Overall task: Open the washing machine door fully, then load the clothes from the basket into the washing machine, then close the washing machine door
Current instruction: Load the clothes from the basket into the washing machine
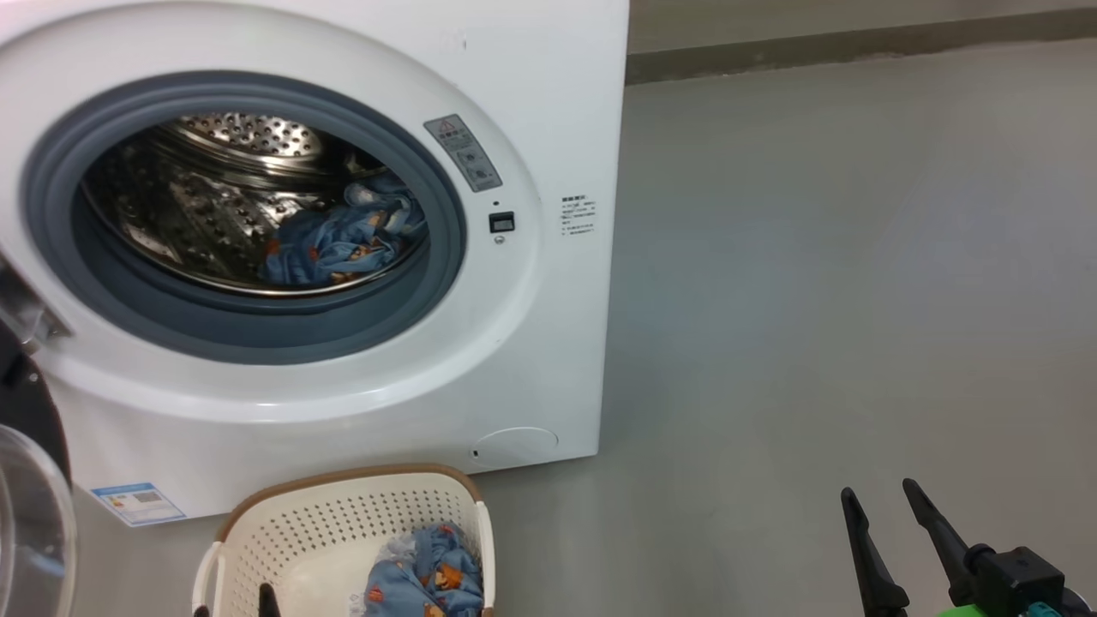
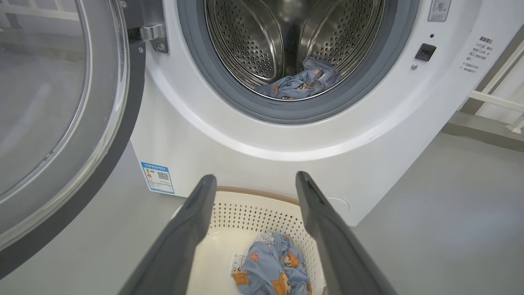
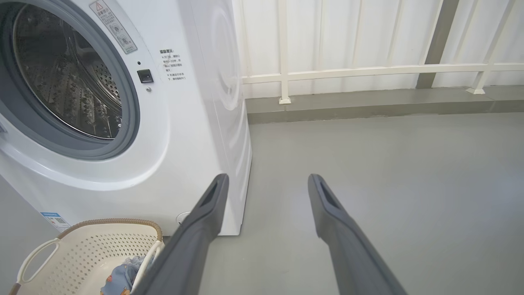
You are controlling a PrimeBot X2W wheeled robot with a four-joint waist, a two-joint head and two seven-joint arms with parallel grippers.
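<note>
Left wrist view: left gripper point(image 2: 256, 177) spread wide, empty, above the basket point(image 2: 245, 217) at bottom centre, clothes point(image 2: 274, 266) bundled inside. One garment point(image 2: 299, 82) lies in the drum point(image 2: 245, 41), upper centre; washing machine door point(image 2: 61, 123) open at left. Loading underway; next, dip and pinch that bundle. Right gripper point(image 3: 268, 177) wide, empty.

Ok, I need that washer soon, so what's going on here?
The robot is midway through loading laundry. The washing machine door stands wide open, one blue printed garment lies in the drum, and another bundle sits in the basket on the floor by the washing machine. The left gripper hangs open above the basket, holding nothing; the right gripper is open too, off to the side over floor.
</note>
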